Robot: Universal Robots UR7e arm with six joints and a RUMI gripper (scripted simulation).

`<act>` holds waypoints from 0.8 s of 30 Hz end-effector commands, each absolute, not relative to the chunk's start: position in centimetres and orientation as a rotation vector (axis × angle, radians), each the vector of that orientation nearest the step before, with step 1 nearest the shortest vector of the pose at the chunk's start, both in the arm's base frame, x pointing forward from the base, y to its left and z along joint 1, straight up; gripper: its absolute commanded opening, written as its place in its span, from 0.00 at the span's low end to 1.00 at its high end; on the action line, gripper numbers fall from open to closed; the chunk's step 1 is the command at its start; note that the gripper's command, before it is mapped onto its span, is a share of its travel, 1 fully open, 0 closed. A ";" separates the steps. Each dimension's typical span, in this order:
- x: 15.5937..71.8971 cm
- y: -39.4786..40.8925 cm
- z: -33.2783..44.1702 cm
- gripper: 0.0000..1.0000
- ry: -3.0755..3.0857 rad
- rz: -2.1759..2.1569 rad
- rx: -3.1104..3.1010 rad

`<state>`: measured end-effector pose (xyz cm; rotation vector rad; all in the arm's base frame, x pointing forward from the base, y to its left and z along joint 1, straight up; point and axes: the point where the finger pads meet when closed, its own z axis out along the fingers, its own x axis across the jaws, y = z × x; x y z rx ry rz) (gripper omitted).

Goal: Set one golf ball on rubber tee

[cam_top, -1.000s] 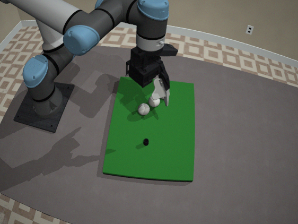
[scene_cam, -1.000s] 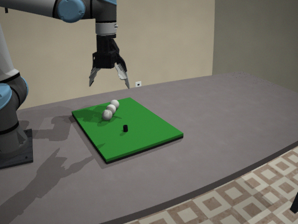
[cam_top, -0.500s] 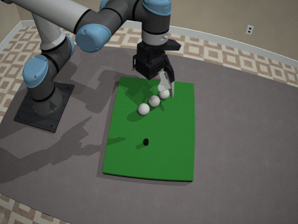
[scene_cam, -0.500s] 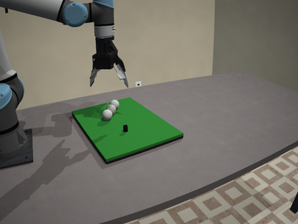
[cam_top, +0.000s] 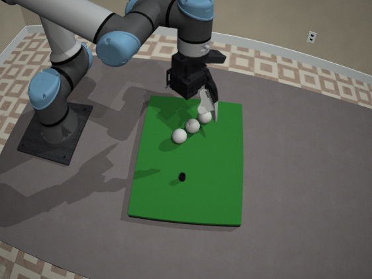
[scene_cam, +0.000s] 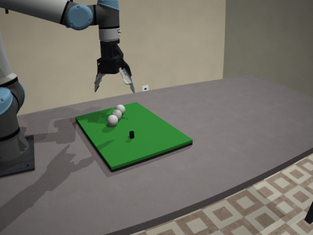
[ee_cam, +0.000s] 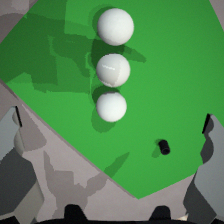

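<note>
Gripper hangs wide open above three golf balls on mat.

The desk is grey with a curved front edge. A green mat lies flat on it, near the middle and closer to the left edge. The dark base plate of the arm sits on the desk at the left edge.
</note>
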<state>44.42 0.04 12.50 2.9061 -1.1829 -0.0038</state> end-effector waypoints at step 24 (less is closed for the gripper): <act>44.3 0.1 3.2 1.00 -1.183 -0.003 2.906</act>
